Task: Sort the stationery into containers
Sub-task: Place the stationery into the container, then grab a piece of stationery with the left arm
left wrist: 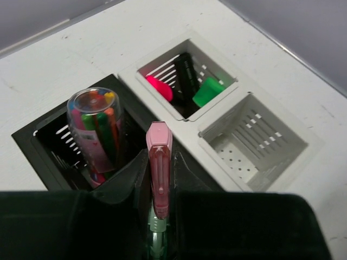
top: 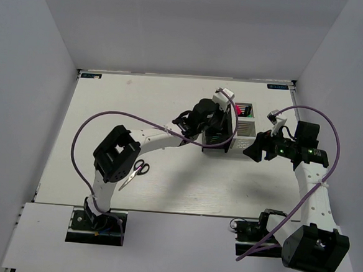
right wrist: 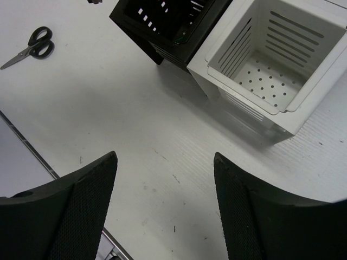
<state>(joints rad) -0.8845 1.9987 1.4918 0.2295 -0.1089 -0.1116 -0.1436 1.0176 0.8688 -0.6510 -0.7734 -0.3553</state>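
Pink cutter point(left wrist: 160, 157) — held (left gripper point(left wrist: 161, 181)).

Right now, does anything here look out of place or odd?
Only the scissors: they lie loose on the table, apart from the black holder and the white holder. Nothing looks spilled or broken.

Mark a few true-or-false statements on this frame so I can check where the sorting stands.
1. The left gripper is shut on a pink cutter. True.
2. The scissors are inside a holder. False: they lie flat on the table.
3. The right gripper is open with nothing between its fingers. True.
4. The black holder is empty. False: a clear tube of coloured items stands in it.
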